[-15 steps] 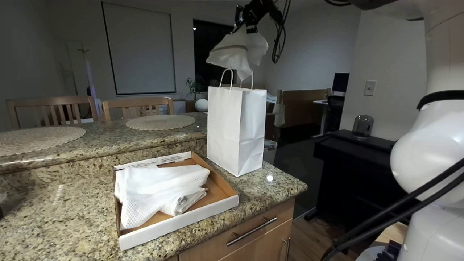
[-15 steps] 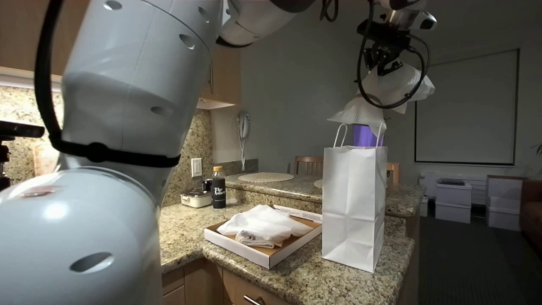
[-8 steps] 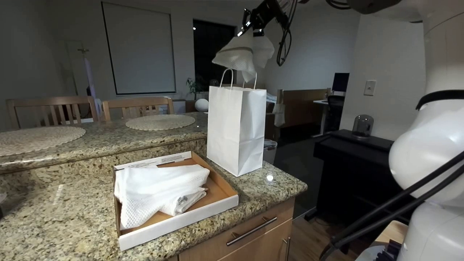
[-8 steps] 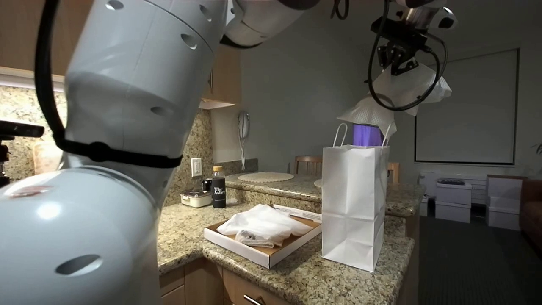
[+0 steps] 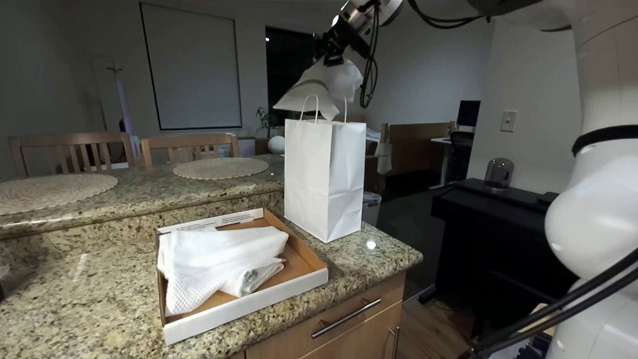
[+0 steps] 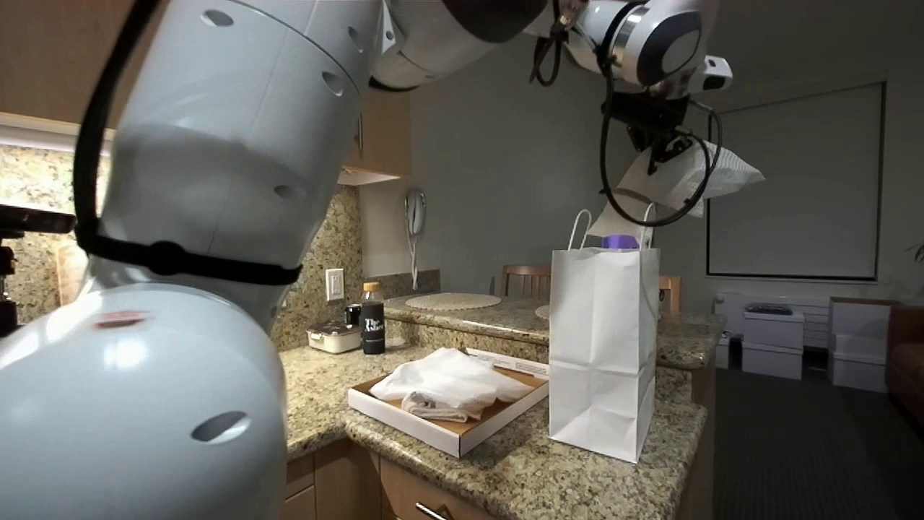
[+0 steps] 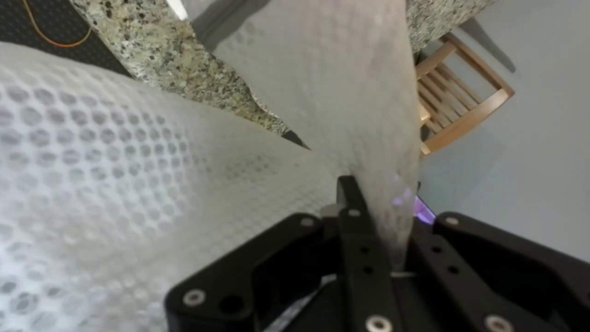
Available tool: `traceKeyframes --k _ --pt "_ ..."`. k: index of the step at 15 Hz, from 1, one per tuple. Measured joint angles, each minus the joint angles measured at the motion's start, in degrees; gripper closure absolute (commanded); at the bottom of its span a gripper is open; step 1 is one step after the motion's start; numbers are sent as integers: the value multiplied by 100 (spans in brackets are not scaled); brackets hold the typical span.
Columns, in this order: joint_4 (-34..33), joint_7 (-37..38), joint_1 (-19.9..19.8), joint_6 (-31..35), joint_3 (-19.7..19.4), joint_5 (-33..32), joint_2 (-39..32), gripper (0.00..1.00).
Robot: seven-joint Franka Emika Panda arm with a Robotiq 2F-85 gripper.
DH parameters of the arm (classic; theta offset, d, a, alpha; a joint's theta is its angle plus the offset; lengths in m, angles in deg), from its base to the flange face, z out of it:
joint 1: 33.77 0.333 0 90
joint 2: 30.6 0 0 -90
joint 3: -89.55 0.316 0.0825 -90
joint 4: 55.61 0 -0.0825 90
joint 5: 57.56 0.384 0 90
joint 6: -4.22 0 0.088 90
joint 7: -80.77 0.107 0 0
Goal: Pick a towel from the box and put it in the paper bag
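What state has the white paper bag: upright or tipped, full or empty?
Upright: the white paper bag stands on the speckled granite counter, its sides roughly vertical. Full or empty: I cannot tell; its inside is hidden.

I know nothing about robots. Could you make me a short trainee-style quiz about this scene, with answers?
1. What is the gripper holding?
2. Look at the paper bag. True or false: it lies on its side.
3. Where does more white cloth lie: (a) on a placemat, (b) in the box, (c) over a chair back?

Key: 1. A white towel. 2. False; it stands upright on the counter. 3. b.
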Motion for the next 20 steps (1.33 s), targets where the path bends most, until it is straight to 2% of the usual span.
traceKeyframes --k 5,8,12,14,17,20 --pt "766 1124 737 1379 -374 -1373 23 97" --pt "1156 1814 1079 1698 -726 -2301 130 97" --pt "1684 2907 1897 1722 -1570 -3971 404 97" --pt "1932 3573 2241 1719 -1812 -4918 578 97" --pt "2201 4504 2676 1558 -1975 -6209 911 97" --pt "2300 5384 3056 884 -1929 -7577 1233 97"
